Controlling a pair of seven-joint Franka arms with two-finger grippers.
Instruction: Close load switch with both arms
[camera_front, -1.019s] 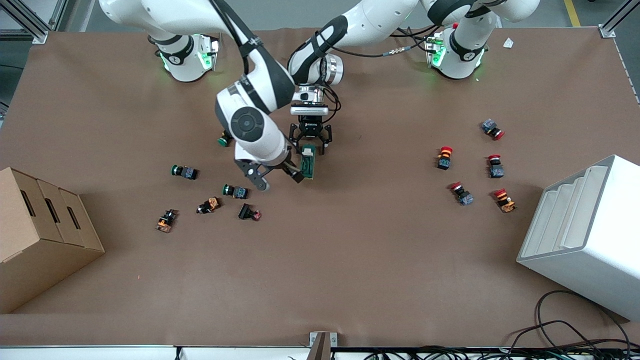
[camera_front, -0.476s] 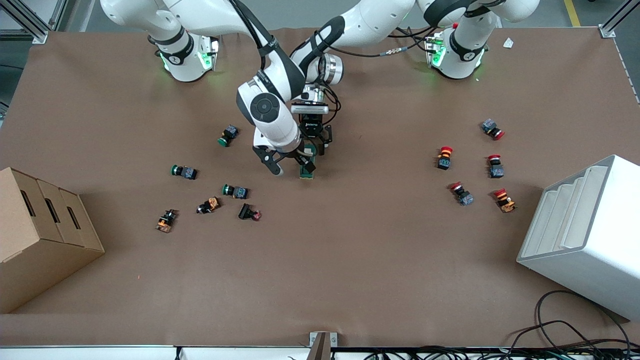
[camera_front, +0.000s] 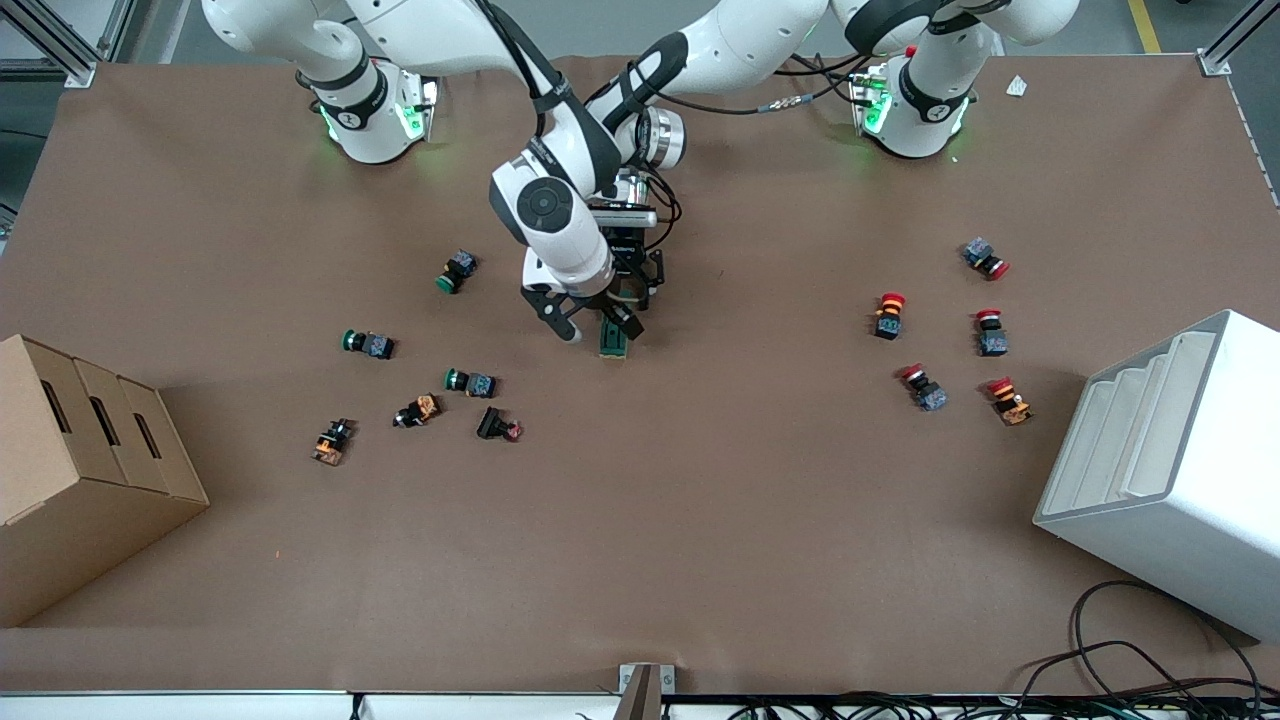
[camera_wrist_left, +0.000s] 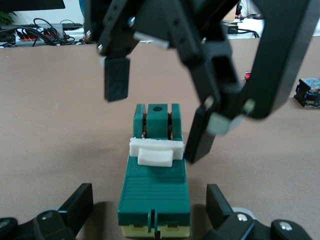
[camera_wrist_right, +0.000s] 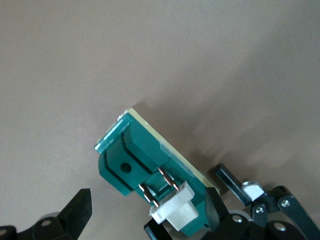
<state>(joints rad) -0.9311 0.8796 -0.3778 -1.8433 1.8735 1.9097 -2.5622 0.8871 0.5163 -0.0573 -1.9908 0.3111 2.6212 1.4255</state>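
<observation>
— Where is the load switch (camera_front: 613, 338) found?
— Flat on the table near its middle, between both grippers.
— How are the hands set?
— The left gripper (camera_front: 628, 284) is spread apart astride one end; the right gripper (camera_front: 592, 323) is parted too, one finger (camera_wrist_left: 200, 140) placed beside the white lever (camera_wrist_left: 156, 151).

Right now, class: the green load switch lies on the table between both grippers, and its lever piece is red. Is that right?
Not quite. The load switch does lie between the left gripper and right gripper, but its lever piece is white, as the left wrist view shows.
</observation>
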